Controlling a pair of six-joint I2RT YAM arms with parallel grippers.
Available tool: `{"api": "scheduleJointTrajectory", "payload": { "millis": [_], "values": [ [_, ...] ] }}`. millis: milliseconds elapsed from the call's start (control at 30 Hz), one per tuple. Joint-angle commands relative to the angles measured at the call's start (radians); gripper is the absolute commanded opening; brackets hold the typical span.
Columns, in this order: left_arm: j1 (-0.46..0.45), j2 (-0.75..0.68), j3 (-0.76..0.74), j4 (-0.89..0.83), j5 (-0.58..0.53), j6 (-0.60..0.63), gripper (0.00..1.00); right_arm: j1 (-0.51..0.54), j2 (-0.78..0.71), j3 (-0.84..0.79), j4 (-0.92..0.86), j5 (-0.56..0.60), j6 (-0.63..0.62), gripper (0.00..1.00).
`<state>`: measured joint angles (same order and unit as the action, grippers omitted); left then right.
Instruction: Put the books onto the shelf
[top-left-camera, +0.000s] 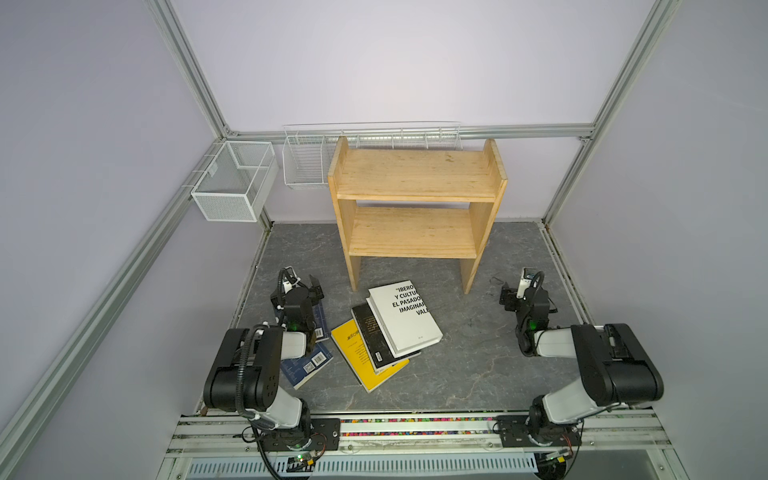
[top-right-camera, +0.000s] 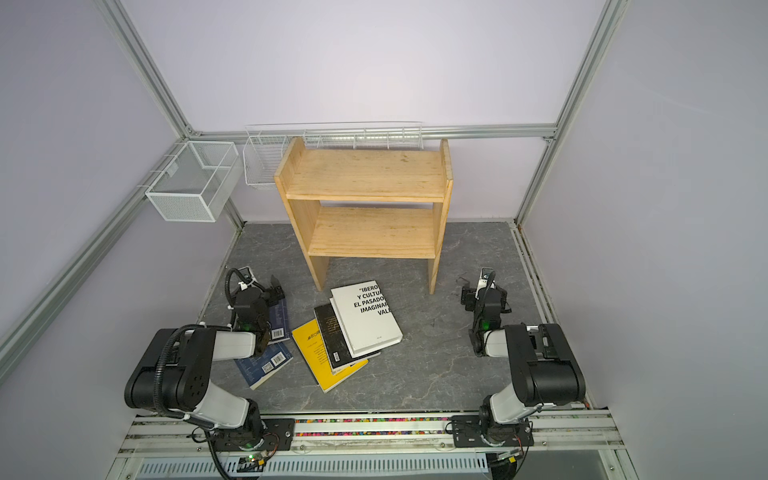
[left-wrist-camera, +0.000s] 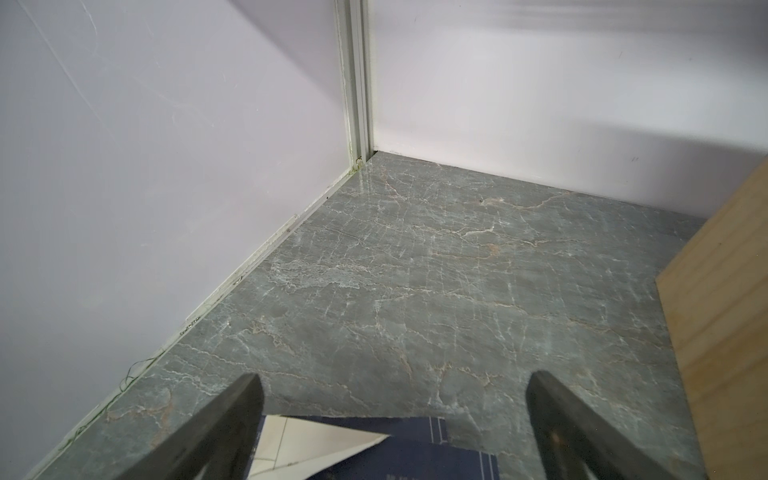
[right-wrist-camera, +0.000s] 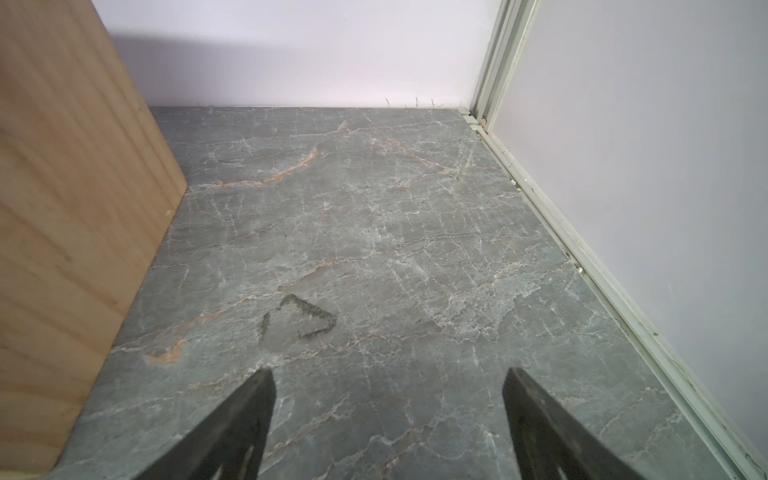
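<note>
Books: The white book (top-left-camera: 405, 320) lay on top of the black book (top-left-camera: 369, 337) and the yellow book (top-left-camera: 353, 357), fanned flat at the middle of the bench (top-left-camera: 478, 365), just in front of the shelf (top-left-camera: 415, 174). The navy books (top-left-camera: 309, 368) lay near the bench's left edge, partly under the left arm.
Shelf: It stood at the bench's back edge with both tiers bare.
Handling: The paperbacks were likely limp and slick-covered, and the thick white one probably the heaviest. Lying flat, each looked best taken by an overhanging edge, close to the stiffer spine.
Left gripper (left-wrist-camera: 392, 386): Its jaws were spread wide and held nothing, poised above a navy book's corner. They did not touch it.
Right gripper (right-wrist-camera: 388, 382): Its jaws were spread wide and empty over bare bench beside the shelf's right side panel, well apart from the books.
</note>
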<state>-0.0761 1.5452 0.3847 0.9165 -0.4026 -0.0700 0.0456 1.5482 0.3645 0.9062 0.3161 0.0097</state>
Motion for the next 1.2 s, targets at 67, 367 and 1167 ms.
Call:
{"api": "scheduleJointTrajectory", "payload": {
  "millis": [67,367,1167],
  "values": [
    [-0.001,0.011,-0.006,0.024,0.005,0.012,0.99,-0.005,-0.013,-0.001,0.012,-0.009,-0.010,0.89],
    [-0.001,0.011,-0.007,0.024,0.006,0.013,0.99,-0.005,-0.013,-0.002,0.012,-0.008,-0.010,0.89],
    [-0.013,-0.325,0.051,-0.335,-0.023,-0.015,0.99,0.041,-0.123,-0.005,-0.036,0.064,-0.055,0.88]
  ]
}}
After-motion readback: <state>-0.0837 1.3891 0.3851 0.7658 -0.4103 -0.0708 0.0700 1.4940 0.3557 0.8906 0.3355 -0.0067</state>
